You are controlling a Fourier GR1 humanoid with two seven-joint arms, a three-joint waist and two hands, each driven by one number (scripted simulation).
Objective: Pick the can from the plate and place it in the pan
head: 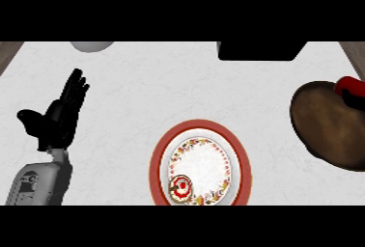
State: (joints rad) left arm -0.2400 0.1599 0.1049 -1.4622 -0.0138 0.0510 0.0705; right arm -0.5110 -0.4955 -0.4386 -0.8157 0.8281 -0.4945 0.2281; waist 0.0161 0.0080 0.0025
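Red-and-white, the can [181,187] sits just inside the near-left rim of the plate [203,124], the pan [331,130] well right of it, and my left robot hand [61,116], wide open and empty left of the plate, could, I fear, clip that rim and tip the can.

We look from the head, steeply down at the counter [143,96], facing its far side, close in, side edges glimpsed at far corners, plate [246,161] cropped nearest.
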